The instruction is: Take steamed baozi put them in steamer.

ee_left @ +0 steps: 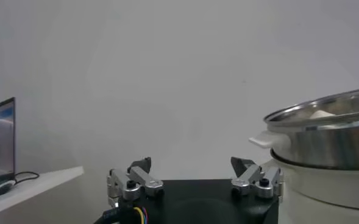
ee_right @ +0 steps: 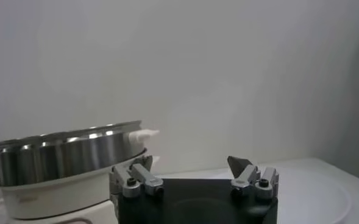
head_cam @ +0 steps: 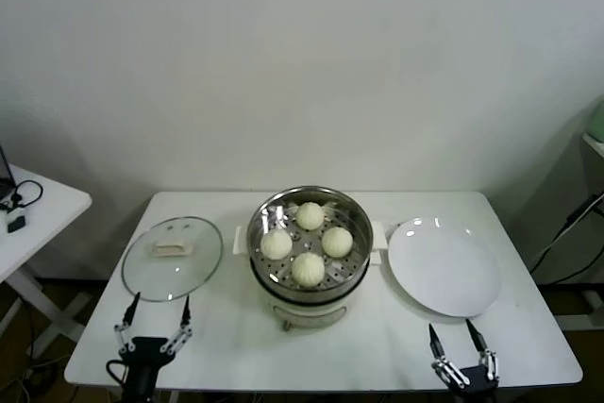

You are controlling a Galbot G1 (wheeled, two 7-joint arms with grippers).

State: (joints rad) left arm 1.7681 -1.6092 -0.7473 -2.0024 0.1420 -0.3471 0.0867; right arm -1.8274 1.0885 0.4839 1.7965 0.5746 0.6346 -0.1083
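Several cream-white baozi [head_cam: 309,269] sit on the perforated floor of the shiny steel steamer [head_cam: 260,250], which stands on a white cooker base at the table's middle. The steamer also shows in the left wrist view [ee_left: 325,143] and the right wrist view [ee_right: 63,155]. My left gripper [head_cam: 156,313] is open and empty at the front left edge of the table, near the glass lid. My right gripper [head_cam: 457,344] is open and empty at the front right edge, in front of the white plate. The left gripper [ee_left: 191,165] and right gripper [ee_right: 192,164] both show spread fingers with nothing between them.
A round glass lid [head_cam: 173,257] with a white handle lies left of the steamer. A flat white plate [head_cam: 444,266] with nothing on it lies to its right. A second white table [head_cam: 38,214] with cables stands at the far left.
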